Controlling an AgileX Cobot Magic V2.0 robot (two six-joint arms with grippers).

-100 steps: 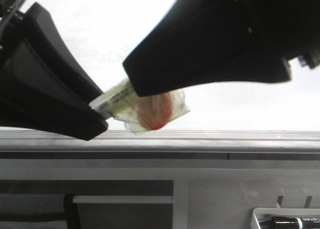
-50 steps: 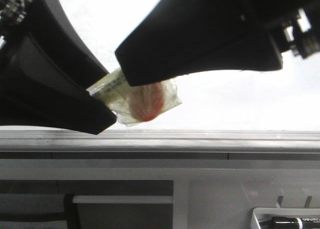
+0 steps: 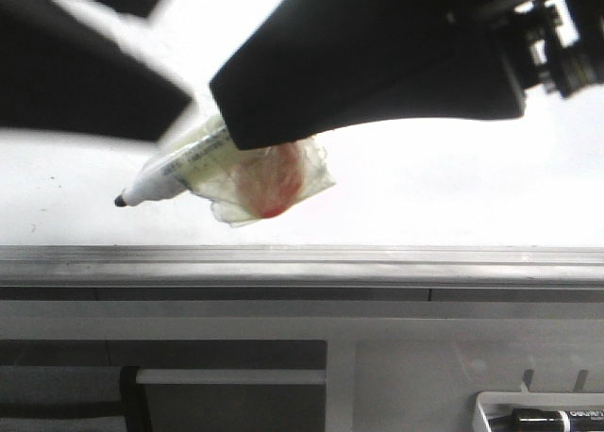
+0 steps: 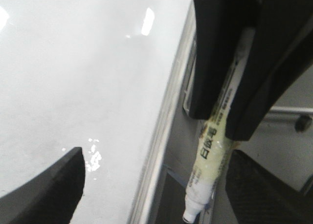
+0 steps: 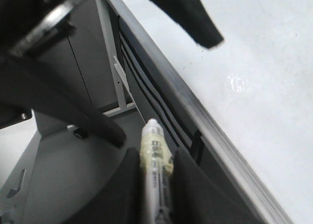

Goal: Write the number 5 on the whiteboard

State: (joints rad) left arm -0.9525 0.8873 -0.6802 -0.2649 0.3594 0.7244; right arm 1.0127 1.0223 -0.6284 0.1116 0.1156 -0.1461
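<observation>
Front view shows the right pincer [image 3: 247, 130] clamped on the uncapped marker [image 3: 175, 173], tip toward the left over the whiteboard [image 3: 425, 201] near its grey ledge [image 3: 302, 262] — the left pincer [image 3: 123, 83] gapes empty — no number 5 visible yet.

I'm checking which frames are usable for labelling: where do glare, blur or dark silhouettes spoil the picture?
Front view: the glossy whiteboard is blown out, both arms are black silhouettes, and the left gripper is motion-blurred. Left wrist view: glare patches on the board, but the white marker is readable. Right wrist view: soft overall, with one bright reflection.
</observation>
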